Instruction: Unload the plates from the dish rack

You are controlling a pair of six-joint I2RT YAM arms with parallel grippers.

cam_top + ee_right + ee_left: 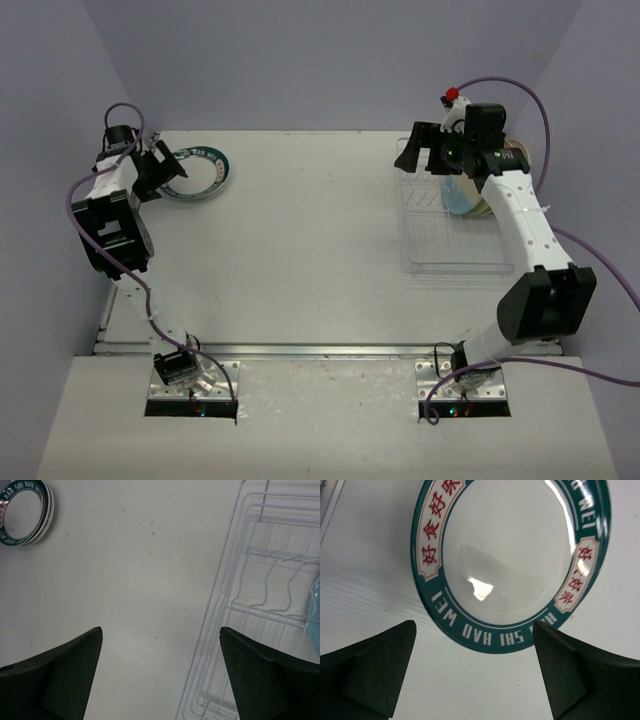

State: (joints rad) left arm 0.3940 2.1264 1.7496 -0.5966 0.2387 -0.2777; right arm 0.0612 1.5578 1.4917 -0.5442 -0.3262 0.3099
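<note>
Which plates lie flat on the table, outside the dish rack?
The green-rimmed plate at the far left and those stacked under it; the others, such as the light blue plate, stand in the dish rack.

- A white rectangular worktop (pixel 310 260) fills the middle of the overhead view. Its surface is matt, with a few faint dark specks and scuffs that show in the right wrist view.
- Plain lavender-grey walls (pixel 320 60) rise behind the worktop's far edge and along its left and right edges.
- A thin silvery metal strip (pixel 320 351) runs along the worktop's near edge, from the left corner to the right corner.
- A light grey panel (pixel 325 425) lies in front of that near edge.
- Two rectangular cut-outs open in the panel just beside the strip, one toward the left (pixel 215 403) and one toward the right (pixel 495 400), well apart.
</note>
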